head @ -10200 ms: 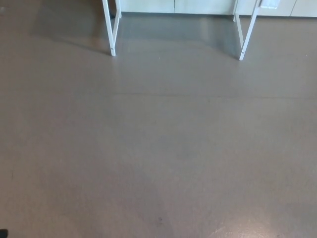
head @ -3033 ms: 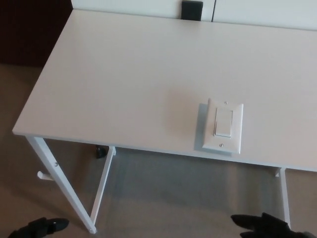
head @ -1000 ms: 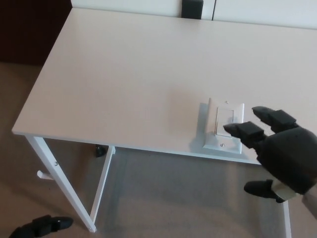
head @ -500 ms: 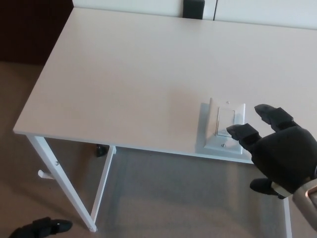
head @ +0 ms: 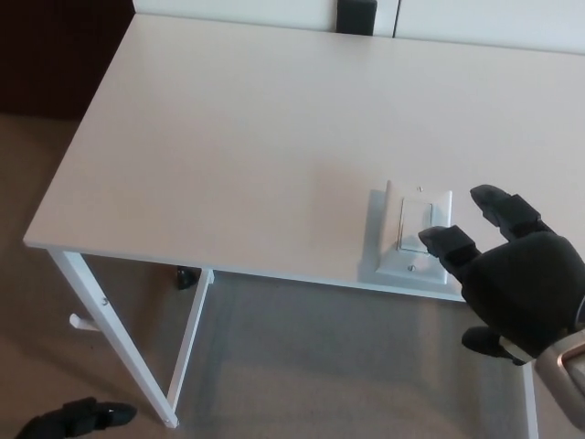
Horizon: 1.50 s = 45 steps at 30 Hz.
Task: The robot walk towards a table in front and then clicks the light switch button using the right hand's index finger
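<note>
The flat white rectangular table top (head: 238, 146) lay bare across its left and middle, offering open passage. Only the raised white light switch plate (head: 413, 236) stood near the front edge, with the black right hand (head: 512, 279) spread open, hovering over its right side.

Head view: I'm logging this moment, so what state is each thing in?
Light switch: lying flat near the table's front edge.
Right hand: open, one fingertip over the switch's lower part.
Left hand: low beside the table, grip unclear.
Table: upright, holding only the switch.
</note>
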### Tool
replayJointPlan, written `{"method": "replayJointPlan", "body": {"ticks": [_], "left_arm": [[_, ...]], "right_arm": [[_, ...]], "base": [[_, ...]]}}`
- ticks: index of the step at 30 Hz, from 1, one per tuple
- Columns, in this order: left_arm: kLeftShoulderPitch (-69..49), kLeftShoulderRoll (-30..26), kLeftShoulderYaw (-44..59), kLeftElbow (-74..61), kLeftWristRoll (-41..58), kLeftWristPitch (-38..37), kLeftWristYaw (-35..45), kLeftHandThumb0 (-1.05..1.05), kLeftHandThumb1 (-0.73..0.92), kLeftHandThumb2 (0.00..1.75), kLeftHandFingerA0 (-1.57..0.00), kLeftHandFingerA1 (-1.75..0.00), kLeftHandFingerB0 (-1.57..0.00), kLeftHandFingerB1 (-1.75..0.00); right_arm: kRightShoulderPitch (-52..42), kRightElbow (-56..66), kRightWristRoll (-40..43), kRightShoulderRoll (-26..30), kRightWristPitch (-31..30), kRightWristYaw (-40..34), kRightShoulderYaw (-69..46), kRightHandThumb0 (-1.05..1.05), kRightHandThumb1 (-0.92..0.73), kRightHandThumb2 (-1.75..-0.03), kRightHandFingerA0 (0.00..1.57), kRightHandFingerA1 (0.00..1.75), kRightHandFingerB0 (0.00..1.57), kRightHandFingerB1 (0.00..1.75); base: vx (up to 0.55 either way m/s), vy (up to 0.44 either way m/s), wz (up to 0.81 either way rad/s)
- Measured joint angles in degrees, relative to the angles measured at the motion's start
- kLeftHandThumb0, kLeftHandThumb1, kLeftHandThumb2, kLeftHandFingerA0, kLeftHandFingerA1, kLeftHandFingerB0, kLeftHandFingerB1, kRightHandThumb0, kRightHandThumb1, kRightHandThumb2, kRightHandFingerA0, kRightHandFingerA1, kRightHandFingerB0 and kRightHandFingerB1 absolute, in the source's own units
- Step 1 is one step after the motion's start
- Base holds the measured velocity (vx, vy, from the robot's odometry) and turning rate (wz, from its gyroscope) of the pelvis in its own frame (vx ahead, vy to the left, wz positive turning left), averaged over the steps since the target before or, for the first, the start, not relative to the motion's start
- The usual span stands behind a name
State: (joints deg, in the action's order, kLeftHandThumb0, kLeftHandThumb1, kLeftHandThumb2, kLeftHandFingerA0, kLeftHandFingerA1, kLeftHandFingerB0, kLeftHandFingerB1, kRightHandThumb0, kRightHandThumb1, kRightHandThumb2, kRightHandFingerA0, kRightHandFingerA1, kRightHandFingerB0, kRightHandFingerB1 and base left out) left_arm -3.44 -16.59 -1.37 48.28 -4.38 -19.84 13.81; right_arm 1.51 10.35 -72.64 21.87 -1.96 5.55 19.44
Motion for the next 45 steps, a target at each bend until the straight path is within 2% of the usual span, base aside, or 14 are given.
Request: {"method": "replayJointPlan", "body": {"ticks": [2,3,4,5,12,17,29,31,35,37,38,39,40,45], "left_arm": [[-0.01,-0.11,-0.01,-0.14,-0.01,0.0,0.0,-0.3,0.26,0.49,-0.65,-0.46,-0.55,-0.42],[-0.01,-0.15,-0.01,-0.18,-0.01,0.0,0.0,-0.29,0.26,0.49,-0.65,-0.46,-0.55,-0.42],[-0.01,-0.2,-0.01,-0.21,-0.01,0.0,0.0,-0.29,0.26,0.49,-0.65,-0.46,-0.55,-0.42],[-0.01,-0.22,-0.01,-0.25,-0.01,0.0,0.0,-0.29,0.26,0.48,-0.66,-0.47,-0.55,-0.42],[-0.06,-0.43,-0.13,-0.64,-0.11,0.0,-0.08,-0.29,0.26,0.48,-0.66,-0.47,-0.56,-0.43],[-0.04,-0.5,-0.19,-0.68,-0.16,0.0,-0.12,-0.29,0.26,0.48,-0.67,-0.47,-0.56,-0.43],[-0.01,-0.7,-0.3,-0.79,-0.51,0.0,-0.19,-0.3,0.26,0.49,-0.66,-0.46,-0.56,-0.42],[0.0,-0.7,-0.32,-0.79,-0.66,0.0,-0.19,-0.31,0.26,0.49,-0.66,-0.47,-0.56,-0.42],[-0.01,-0.74,-0.31,-1.1,-0.94,0.0,-0.19,-0.31,0.26,0.49,-0.66,-0.47,-0.56,-0.42],[-0.01,-0.79,-0.31,-1.28,-1.06,0.0,-0.19,-0.31,0.26,0.49,-0.66,-0.47,-0.56,-0.42],[-0.01,-0.8,-0.31,-1.28,-1.1,0.0,-0.19,-0.32,0.26,0.49,-0.67,-0.47,-0.56,-0.43],[0.0,-0.81,-0.31,-1.28,-1.12,0.0,-0.19,-0.32,0.26,0.49,-0.67,-0.47,-0.56,-0.43],[0.0,-0.81,-0.31,-1.28,-1.13,0.0,-0.19,-0.31,0.26,0.49,-0.68,-0.47,-0.56,-0.43],[0.07,-0.85,-0.31,-1.43,-1.16,0.0,-0.19,-0.31,0.26,0.49,-0.67,-0.47,-0.56,-0.43]], "right_arm": [[0.12,-0.51,-0.09,0.0,-0.07,-0.05,0.44,-0.66,-0.48,-0.56,0.07,0.26,0.26,0.3],[0.21,-0.99,-0.14,0.01,-0.11,-0.06,0.63,-0.69,-0.42,-0.75,0.06,0.26,0.2,0.39],[0.29,-1.39,-0.18,0.0,-0.18,-0.05,0.82,-0.68,-0.42,-0.77,0.04,0.24,0.2,0.41],[0.45,-1.69,-0.21,0.0,-0.28,-0.05,1.0,-0.68,-0.42,-0.75,0.06,0.25,0.16,0.38],[2.04,-3.39,-0.19,-0.02,-1.07,0.16,2.1,-0.68,-0.41,-0.75,0.06,0.26,0.2,0.4],[3.19,-3.93,-0.16,-0.03,-1.37,0.18,2.77,-0.67,-0.4,-0.75,0.07,0.2,0.21,0.4],[2.85,-2.88,0.14,-0.09,-1.86,0.95,3.8,-0.67,-0.41,-0.75,0.05,0.24,0.16,0.38],[2.58,-2.68,0.22,-0.09,-1.89,1.17,4.02,-0.69,-0.42,-0.77,0.04,0.24,0.2,0.41],[2.19,-2.69,0.22,-0.09,-1.99,1.39,4.41,-0.66,-0.41,-0.75,0.05,0.24,0.18,0.39],[2.1,-2.89,0.18,-0.09,-2.1,1.61,4.68,-0.66,-0.41,-0.77,0.03,0.23,0.25,0.42],[2.08,-3.06,0.19,-0.09,-2.12,1.66,4.78,-0.64,-0.49,-0.56,0.06,0.25,0.3,0.31],[2.08,-3.16,0.21,-0.09,-2.13,1.68,4.84,-0.64,-0.49,-0.56,0.06,0.25,0.3,0.31],[2.08,-3.21,0.2,-0.09,-2.14,1.74,4.92,-0.68,-0.42,-0.76,0.04,0.26,0.25,0.41],[2.22,-3.3,0.13,-0.09,-2.31,2.38,5.09,-0.68,-0.43,-0.76,0.04,0.27,0.27,0.41]], "base": [[0.0,0.0,0.0],[0.0,0.0,0.0],[0.0,0.0,0.0],[0.0,0.0,0.0],[0.0,0.0,0.0],[0.0,0.0,0.0],[0.0,0.0,0.0],[0.0,0.0,0.0],[0.0,0.0,0.0],[0.0,0.0,0.0],[0.0,0.0,0.0],[0.0,0.0,0.0],[0.0,0.0,0.0],[0.0,0.0,0.0]]}}
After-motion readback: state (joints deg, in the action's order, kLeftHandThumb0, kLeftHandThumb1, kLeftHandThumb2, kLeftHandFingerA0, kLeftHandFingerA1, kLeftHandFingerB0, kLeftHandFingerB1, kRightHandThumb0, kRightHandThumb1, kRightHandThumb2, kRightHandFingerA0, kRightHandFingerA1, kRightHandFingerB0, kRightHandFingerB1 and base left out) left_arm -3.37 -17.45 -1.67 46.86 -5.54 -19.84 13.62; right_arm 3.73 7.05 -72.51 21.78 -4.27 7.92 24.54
